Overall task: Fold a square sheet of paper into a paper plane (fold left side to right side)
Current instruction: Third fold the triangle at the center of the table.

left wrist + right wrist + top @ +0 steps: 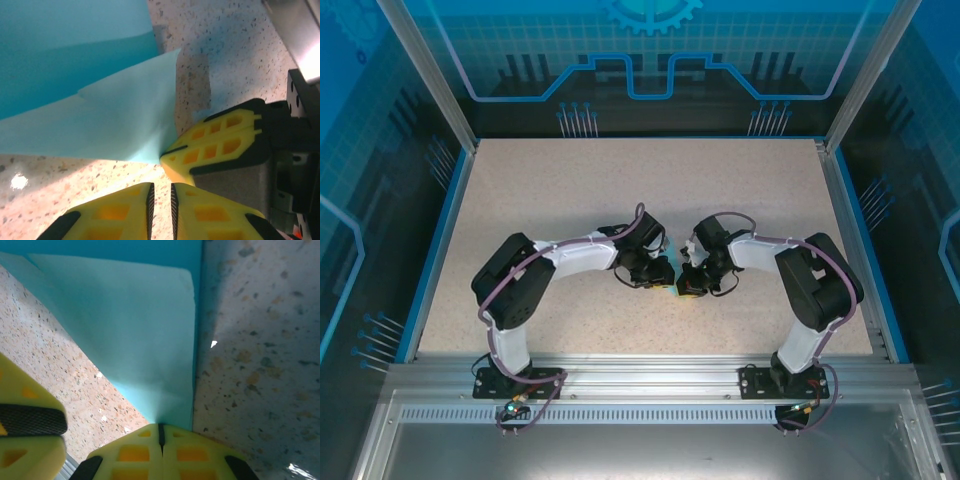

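Closest in, the right gripper (pixel 161 429) has its yellow, window-cut plastic fingers pressed flat together. A corner of the sheet of paper (pixel 135 330) is pinched in the seam between them. Just beside it, the left gripper (pixel 161 189) shows a thin slit between its black ridged pads (pixel 150 196), with nothing in it. Its tips stop just short of the paper's lower edge.

The sheet is thin, matte and light blue. It lies in overlapping layers, with one straight, crisp edge. It narrows to the gripped corner and widens away from the right gripper, its long axis running outward from that wrist. Beneath it, the table (pixel 250 350) is beige and speckled like stone. From above, both grippers meet near the table's middle, over the sheet. Farther back stand aluminium posts (pixel 425 70) and blue printed panels (pixel 520 50).
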You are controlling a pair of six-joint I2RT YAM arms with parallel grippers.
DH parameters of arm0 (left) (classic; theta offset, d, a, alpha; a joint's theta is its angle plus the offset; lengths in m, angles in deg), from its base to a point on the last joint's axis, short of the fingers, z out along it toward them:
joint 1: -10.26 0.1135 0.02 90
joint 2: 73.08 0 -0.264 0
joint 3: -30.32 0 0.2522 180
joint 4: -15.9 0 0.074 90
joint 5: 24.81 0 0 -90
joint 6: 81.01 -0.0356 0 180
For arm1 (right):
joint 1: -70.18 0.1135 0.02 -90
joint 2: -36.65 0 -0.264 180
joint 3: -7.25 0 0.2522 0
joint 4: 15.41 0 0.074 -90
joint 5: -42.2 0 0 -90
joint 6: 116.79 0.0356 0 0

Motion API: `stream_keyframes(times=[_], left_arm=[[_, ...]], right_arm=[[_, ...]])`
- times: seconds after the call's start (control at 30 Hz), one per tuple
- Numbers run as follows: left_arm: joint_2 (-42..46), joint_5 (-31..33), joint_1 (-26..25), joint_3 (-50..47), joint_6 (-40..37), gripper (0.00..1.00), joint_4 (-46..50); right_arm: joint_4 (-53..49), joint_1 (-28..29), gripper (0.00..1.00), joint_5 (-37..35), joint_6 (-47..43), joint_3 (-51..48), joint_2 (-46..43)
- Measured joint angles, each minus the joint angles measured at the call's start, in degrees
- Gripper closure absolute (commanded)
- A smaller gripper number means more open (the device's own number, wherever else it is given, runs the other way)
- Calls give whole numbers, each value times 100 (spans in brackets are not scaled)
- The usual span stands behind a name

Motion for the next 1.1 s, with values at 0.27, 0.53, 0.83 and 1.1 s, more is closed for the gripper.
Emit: stream_keyframes(times=[0.27, 0.53, 0.83, 1.1], left_arm=[[-319, -103, 0, 0, 129, 87, -101], [-385, -208, 0, 4, 155, 88, -170], [-505, -385, 17, 46, 175, 88, -262], [-636, -487, 116, 103, 219, 89, -245]], right_arm=[[0, -4, 100, 9, 0, 0, 11], [0, -9, 100, 24, 0, 0, 15], [-2, -11, 100, 24, 2, 0, 17], [-7, -11, 100, 22, 20, 4, 26]])
